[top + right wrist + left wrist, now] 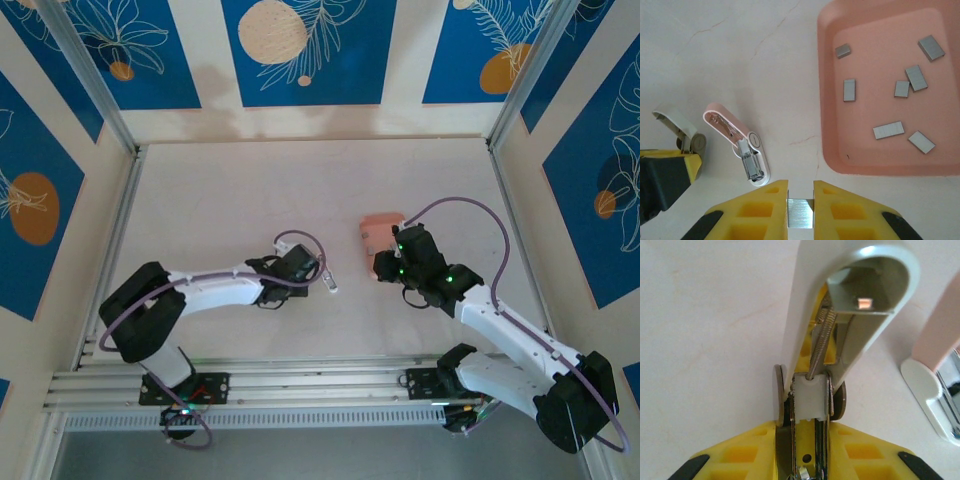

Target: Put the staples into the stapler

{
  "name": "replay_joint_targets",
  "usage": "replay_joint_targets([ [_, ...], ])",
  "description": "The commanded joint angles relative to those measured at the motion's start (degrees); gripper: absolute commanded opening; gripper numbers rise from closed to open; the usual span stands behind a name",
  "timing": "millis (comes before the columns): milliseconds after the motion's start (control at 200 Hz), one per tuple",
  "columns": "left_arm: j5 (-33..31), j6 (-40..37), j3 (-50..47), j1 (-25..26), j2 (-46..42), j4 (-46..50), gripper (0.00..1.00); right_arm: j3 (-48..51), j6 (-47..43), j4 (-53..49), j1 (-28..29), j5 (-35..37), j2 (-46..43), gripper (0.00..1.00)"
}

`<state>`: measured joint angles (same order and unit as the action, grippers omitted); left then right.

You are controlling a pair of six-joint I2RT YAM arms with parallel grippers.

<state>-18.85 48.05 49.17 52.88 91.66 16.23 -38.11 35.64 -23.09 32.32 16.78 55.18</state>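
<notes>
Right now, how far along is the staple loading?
Done: the stapler is hinged open, the left claw pinching its hinge end. In hand: the right claw grips one staple strip. Left: bring it to the open stapler, seat it, close the lid. Seven more strips lie in the tray.

The staples (888, 130) are grey metal, smooth, with a dull shine. The strip (800, 214) in the right gripper (800, 192) is brighter, brushed metal. The tray (826, 100) is smooth, matt pink plastic. The gripper's fingers (765, 200) are yellow plastic with black parts farther back. The stapler (805, 300) in the left gripper (805, 432) has a glossy white plastic cover, a shiny metal spring (821, 340) and a metal rail. The surface (740, 50) is pale and matt, with thin faint lines.
</notes>
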Motion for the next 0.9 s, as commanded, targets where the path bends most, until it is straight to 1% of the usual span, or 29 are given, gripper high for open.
replay_joint_targets([
  [0, -2.2, 5.6, -1.6, 2.1, -1.8, 2.0, 0.26, 0.9, -1.0, 1.5, -0.2, -1.7, -0.6, 0.17],
  [205, -1.6, 8.0, -2.4, 3.8, 0.0, 0.2, 0.30, 0.7, -0.8, 1.9, -0.1, -2.8, -0.1, 0.17],
  [385, -2.1, 8.4, -3.2, 4.1, -0.8, -0.8, 0.42, 0.4, -0.2, 1.9, 0.8, -2.5, 0.1, 0.17],
  [570, -5.0, 7.2, -5.3, 4.1, -6.4, -1.6, 0.55, -0.5, 0.4, 2.4, 2.8, -1.5, 1.4, 0.17],
  [675, -7.9, 5.5, -6.7, 3.8, -11.6, -1.8, 0.61, -1.8, 1.2, 3.4, 5.5, -0.2, 3.1, 0.16],
  [760, -10.2, 3.4, -10.0, 3.1, -16.9, -3.6, 0.65, -3.4, 2.1, 3.7, 8.5, 1.9, 5.2, 0.16],
  [820, -8.8, 2.0, -13.4, 1.4, -20.7, -6.9, 0.65, -4.5, 3.1, 3.5, 10.9, 4.4, 6.8, 0.16],
  [895, -2.1, 0.0, -18.8, -1.4, -24.7, -13.9, 0.65, -5.4, 5.2, 3.5, 12.8, 6.1, 8.3, 0.16],
])
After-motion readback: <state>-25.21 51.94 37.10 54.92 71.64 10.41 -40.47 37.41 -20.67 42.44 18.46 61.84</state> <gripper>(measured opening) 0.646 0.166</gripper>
